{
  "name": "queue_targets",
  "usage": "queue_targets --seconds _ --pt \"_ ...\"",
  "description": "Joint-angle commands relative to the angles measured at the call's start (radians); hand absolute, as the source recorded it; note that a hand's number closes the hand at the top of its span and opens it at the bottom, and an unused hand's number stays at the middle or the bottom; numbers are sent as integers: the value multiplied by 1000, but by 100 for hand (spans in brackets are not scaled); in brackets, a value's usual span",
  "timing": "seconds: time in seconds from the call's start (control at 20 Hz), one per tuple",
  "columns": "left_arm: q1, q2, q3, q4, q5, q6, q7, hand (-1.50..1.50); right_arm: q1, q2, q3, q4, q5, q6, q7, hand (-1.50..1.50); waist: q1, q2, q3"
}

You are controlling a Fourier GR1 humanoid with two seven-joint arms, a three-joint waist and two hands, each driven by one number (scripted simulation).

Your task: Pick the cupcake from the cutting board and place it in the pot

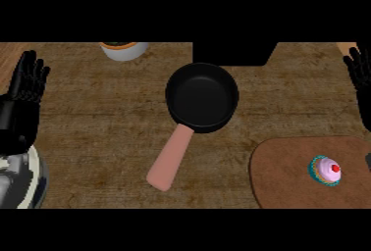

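A cupcake (328, 170) with pink frosting, a red cherry and a teal wrapper sits on the brown cutting board (290, 171) at the lower right. The black pot (202, 96), shaped like a pan with a pink handle (170, 163), lies in the middle of the wooden counter with nothing inside. At the left edge my left hand (26, 78) rests open, fingers up, far from both. My right hand (358, 68) shows at the right edge, fingers straight and up, well above the cupcake and apart from it.
A white cup with an orange rim (124, 49) stands at the back left of the pot. A dark block (234, 53) sits behind the pot at the counter's far edge.
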Motion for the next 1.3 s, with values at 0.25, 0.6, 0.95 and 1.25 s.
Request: queue_targets --seconds 0.25,0.6,0.95,1.25 --pt "150 -73 -192 153 48 -166 153 0 245 -23 143 -43 42 109 101 150 -36 5 8" --pt "182 -135 -240 192 42 -160 156 0 378 113 -35 -246 244 -367 -294 -150 -79 -13 11" --pt "131 -126 -221 232 40 -202 177 0 679 -78 -56 -638 266 -266 27 -150 -36 -6 7" --pt "101 -179 -251 261 15 -199 179 0 655 -179 -75 -765 247 -234 450 -150 -4 1 7"
